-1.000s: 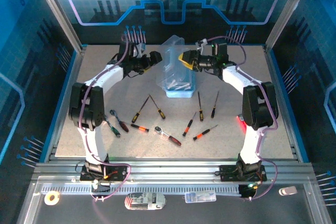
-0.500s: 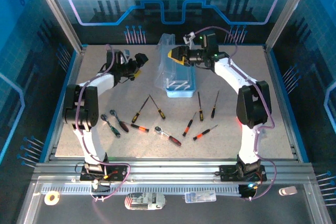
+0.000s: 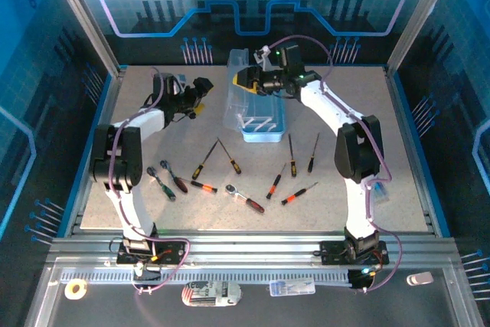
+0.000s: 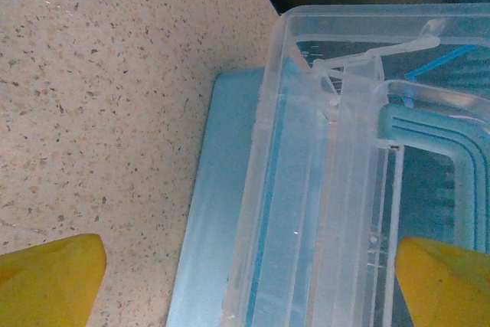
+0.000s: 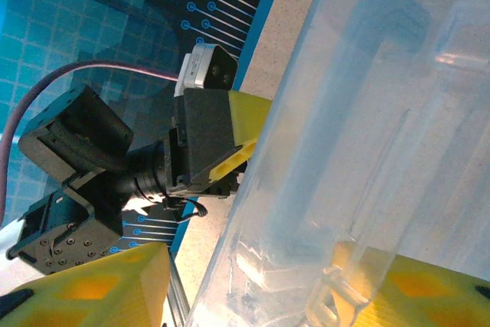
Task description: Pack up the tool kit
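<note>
The tool kit box (image 3: 264, 129), pale blue, sits at the table's back middle with its clear lid (image 3: 239, 89) raised and leaning left. My right gripper (image 3: 243, 80) is at the lid's top, open. In the right wrist view the lid (image 5: 360, 112) stands between my right gripper's (image 5: 253, 289) jaws, one fingertip (image 5: 413, 285) showing through the plastic, with a narrow gap on the other side. My left gripper (image 3: 200, 89) is open, left of the box and apart from it. Its wrist view shows the box wall (image 4: 207, 212) ahead. Several screwdrivers (image 3: 205, 160) and a ratchet wrench (image 3: 245, 197) lie in front of the box.
More red-and-black handled tools (image 3: 174, 180) lie near the left arm's elbow. Some pale parts (image 3: 259, 123) lie inside the box. The blue back wall (image 3: 245, 5) stands close behind the box. A tape roll (image 3: 75, 289) sits on the front shelf below the rail.
My right gripper has moved left and back, and the lid has swung further open to the left. My left gripper drew back left from the box, then slowed.
</note>
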Tool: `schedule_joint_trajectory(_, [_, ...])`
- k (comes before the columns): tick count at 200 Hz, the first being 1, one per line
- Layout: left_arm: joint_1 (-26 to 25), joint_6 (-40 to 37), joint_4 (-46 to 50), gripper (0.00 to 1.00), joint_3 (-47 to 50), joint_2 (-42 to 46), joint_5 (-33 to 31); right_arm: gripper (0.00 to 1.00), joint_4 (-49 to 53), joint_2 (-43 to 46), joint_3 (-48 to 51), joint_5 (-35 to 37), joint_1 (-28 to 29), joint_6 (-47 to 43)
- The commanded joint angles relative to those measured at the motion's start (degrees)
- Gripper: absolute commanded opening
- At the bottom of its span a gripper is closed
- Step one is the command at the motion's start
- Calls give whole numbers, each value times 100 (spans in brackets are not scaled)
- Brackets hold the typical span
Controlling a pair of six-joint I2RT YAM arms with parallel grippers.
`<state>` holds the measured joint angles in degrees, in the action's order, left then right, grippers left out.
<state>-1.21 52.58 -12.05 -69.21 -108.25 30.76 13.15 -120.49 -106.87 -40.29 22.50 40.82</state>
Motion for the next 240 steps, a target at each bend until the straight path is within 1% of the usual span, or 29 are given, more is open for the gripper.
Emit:
schedule_joint_trajectory(1, [77, 146, -352, 98, 165, 312, 275, 59, 402, -173, -422, 181, 169, -240])
schedule_joint_trajectory(23, [91, 285, -602, 98, 301, 344, 392, 59, 826, -306, -754, 348, 286, -467])
schedule_joint_trajectory(42, [86, 277, -609, 98, 305, 340, 501, 60, 1195, -428, -1011, 566, 368, -681])
schedule_joint_trajectory(62, [86, 279, -646, 98, 249, 291, 722, 64, 1115, -467, -1016, 439, 368, -594])
schedule_joint_trajectory(82, [86, 266, -668, 98, 301, 390, 773, 64, 960, -430, -1015, 235, 334, -453])
schedule_joint_trajectory(123, [71, -77, -288, 99, 240, 740, 606, 66, 1235, -274, -1126, 407, 266, -661])
schedule_joint_trajectory(167, [70, -370, 102, 99, 8, 666, 628, 65, 1118, -200, -750, 347, 119, -628])
schedule_joint_trajectory(182, [69, -332, 38, 99, -45, 565, 741, 65, 892, -34, -485, 379, 37, -584])
schedule_joint_trajectory(220, [73, -345, -109, 99, -105, 336, 795, 64, 835, 26, -253, 275, -63, -549])
schedule_joint_trajectory(231, [77, -474, 56, 99, -186, 287, 791, 64, 730, 151, -97, 251, -105, -534])
schedule_joint_trajectory(240, [77, -716, 386, 99, -334, 242, 751, 64, 632, 332, 80, 267, -176, -529])
